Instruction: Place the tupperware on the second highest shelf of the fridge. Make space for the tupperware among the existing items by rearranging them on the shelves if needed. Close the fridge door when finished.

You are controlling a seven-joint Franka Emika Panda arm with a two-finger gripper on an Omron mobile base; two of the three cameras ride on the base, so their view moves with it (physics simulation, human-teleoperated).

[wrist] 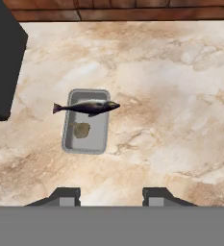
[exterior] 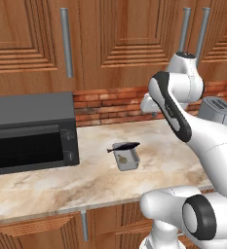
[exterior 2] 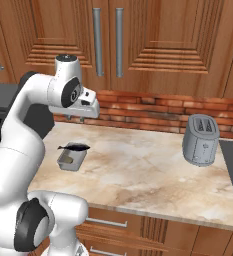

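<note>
Grey and translucent, the tupperware (wrist: 85, 121) sits on the marble counter (wrist: 171, 96), just right of the black microwave (exterior: 29, 131). Inside lies a brownish morsel (wrist: 80, 129); across its rim rests a dark fish (wrist: 87, 107). High above hovers the gripper (wrist: 111, 196), jaws apart, nothing between them.

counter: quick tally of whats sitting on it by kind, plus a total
tupperware: 1
fish, lying across the tupperware's top: 1
microwave: 1
toaster: 1
total: 4
</note>
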